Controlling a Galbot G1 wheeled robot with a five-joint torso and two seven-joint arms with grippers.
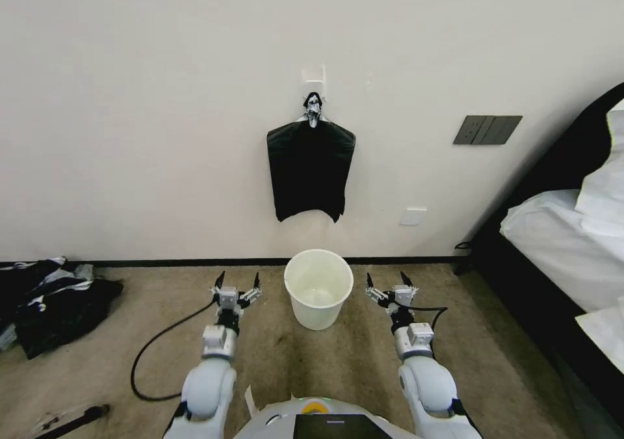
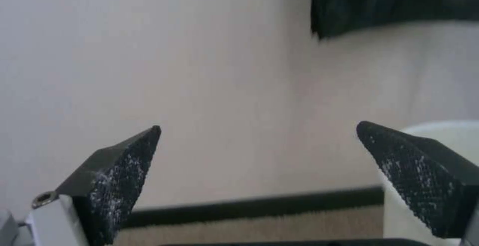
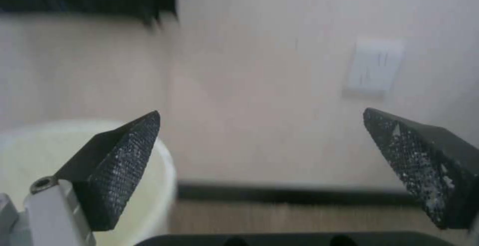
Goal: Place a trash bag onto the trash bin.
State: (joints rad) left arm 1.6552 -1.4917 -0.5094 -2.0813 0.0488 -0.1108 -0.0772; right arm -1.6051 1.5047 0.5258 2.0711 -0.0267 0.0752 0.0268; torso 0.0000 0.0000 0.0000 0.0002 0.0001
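Bare carpet lay on both sides of the trash bin (image 1: pixel 318 287), which stood at twelve o'clock against the wall, black cable (image 1: pixel 158 345) looped at ten o'clock, cloth heap (image 1: pixel 52 302) farther at nine, bed (image 1: pixel 572 244) (large) walled off three o'clock

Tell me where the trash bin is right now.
In the head view, the bin stands on the carpet by the wall, between the left gripper and right gripper, below the hanging black bags.

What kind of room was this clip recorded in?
Most likely a bedroom, perhaps a hotel room: a bed with white bedding on the robot's right, carpet, a wall switch panel, a small trash bin by the wall, and black bags hung on a hook.
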